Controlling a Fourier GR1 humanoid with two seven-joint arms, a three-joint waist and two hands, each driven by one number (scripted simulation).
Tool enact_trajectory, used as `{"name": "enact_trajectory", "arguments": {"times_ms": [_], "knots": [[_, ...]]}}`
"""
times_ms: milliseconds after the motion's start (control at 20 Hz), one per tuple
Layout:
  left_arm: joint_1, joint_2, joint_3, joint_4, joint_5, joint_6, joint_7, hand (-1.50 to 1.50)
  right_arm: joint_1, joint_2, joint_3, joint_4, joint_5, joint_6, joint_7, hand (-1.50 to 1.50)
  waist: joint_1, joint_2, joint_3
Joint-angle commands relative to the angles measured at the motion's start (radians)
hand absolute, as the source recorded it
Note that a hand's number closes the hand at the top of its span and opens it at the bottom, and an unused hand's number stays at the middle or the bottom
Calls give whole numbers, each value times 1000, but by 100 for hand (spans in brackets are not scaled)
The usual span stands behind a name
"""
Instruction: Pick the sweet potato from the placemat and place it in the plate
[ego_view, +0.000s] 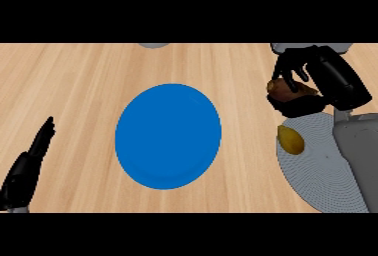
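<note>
A blue plate lies in the middle of the wooden counter. My right hand hovers at the upper right, above the far end of the grey placemat, its fingers curled round a brown sweet potato that peeks out at the hand's left side. A yellow, lemon-like item rests on the placemat's left part, just below the hand. My left hand shows at the lower left edge, fingers straight and pointing up, resting apart from everything.
A grey object peeks in at the top edge, beyond the plate. My right forearm covers the placemat's right side. Bare wood lies between the plate and the placemat.
</note>
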Motion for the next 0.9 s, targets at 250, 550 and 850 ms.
{"name": "enact_trajectory", "arguments": {"times_ms": [250,550,850], "knots": [[4,-10,-9,-19,-21,-16,-4,0,-120,236,152,-157,51,76,373,150,22,5,0],[-38,-21,-5,12,-18,-33,9,0,-223,380,198,50,103,63,408,150,25,9,1],[-87,-18,15,67,-28,-33,-12,0,-244,416,365,194,97,-48,470,150,26,10,0]]}}
